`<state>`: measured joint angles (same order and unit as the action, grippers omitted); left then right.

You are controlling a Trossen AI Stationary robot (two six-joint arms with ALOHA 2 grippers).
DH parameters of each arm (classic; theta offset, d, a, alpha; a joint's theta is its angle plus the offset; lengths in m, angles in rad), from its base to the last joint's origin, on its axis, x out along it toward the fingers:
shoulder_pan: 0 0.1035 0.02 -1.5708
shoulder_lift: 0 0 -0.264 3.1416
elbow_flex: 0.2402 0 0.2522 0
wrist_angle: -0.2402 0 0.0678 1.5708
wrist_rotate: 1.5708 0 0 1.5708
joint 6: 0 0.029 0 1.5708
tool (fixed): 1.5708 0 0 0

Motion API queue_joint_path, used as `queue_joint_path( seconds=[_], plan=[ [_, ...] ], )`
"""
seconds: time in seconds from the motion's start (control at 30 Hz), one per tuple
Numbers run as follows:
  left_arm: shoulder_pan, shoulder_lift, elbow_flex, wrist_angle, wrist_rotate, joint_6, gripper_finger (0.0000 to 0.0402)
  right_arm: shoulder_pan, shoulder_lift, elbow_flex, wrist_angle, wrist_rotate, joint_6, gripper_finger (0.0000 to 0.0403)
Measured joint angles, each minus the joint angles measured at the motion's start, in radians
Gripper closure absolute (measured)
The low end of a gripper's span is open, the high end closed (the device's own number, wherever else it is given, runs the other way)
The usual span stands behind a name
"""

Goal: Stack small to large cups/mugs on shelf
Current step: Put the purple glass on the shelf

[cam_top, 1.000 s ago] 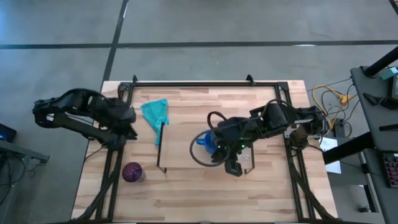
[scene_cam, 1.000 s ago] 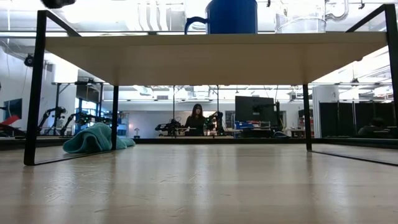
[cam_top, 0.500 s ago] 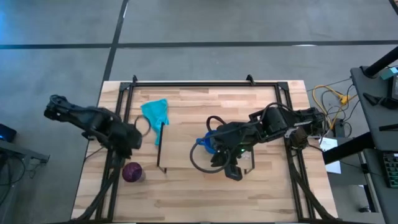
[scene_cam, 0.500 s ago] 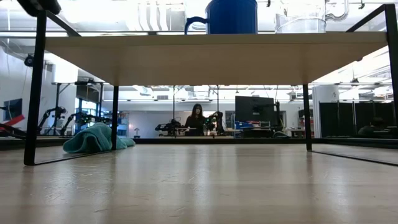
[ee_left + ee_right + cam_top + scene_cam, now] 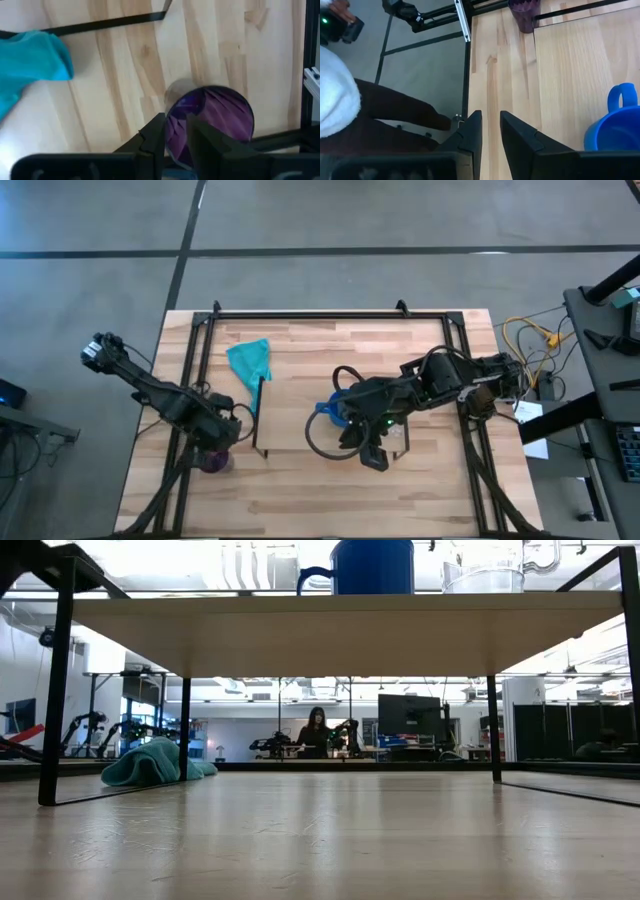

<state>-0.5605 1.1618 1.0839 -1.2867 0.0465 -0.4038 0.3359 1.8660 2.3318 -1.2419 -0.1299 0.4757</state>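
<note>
The purple cup [image 5: 213, 460] stands upright on the table near its left near corner, left of the shelf [image 5: 290, 420]; it also shows in the left wrist view [image 5: 215, 117] and far off in the right wrist view [image 5: 524, 15]. My left gripper [image 5: 216, 444] hangs over it, fingers pointing down, shut to a narrow gap [image 5: 175, 131] above the cup's rim. The blue mug [image 5: 335, 412] [image 5: 372, 567] and the clear glass cup [image 5: 397, 436] [image 5: 485, 575] stand on the shelf board [image 5: 340, 630]. My right gripper [image 5: 370, 458] [image 5: 491, 131] hovers over the shelf beside them, shut.
A teal cloth [image 5: 250, 360] [image 5: 155, 762] lies at the shelf's far left corner. The shelf's black wire leg [image 5: 258, 415] stands close to the purple cup. A person's white sleeve and dark clothing [image 5: 340, 95] show beyond the table's near edge.
My left arm has swung from the table's left edge toward the near edge. It now stands over the purple cup, tipped to point downward. The cups and the shelf have stayed where they were.
</note>
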Motion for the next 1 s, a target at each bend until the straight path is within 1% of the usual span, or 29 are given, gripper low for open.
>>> queue_joint_path(
  seconds=[0.17,0.33,1.0],
  plan=[
    [-0.004,0.006,-0.045,0.058,0.0,0.0,0.0338,0.0,0.0,0.0,0.0,0.0,0.043,0.0339],
    [-0.009,0.0,-0.073,0.067,0.001,-0.001,0.0338,0.007,0.0,0.0,-0.001,0.0,0.047,0.0338],
    [-0.011,-0.001,-0.077,0.075,0.002,-0.002,0.0338,0.011,0.0,0.0,-0.001,0.0,0.047,0.0338]
  ],
)
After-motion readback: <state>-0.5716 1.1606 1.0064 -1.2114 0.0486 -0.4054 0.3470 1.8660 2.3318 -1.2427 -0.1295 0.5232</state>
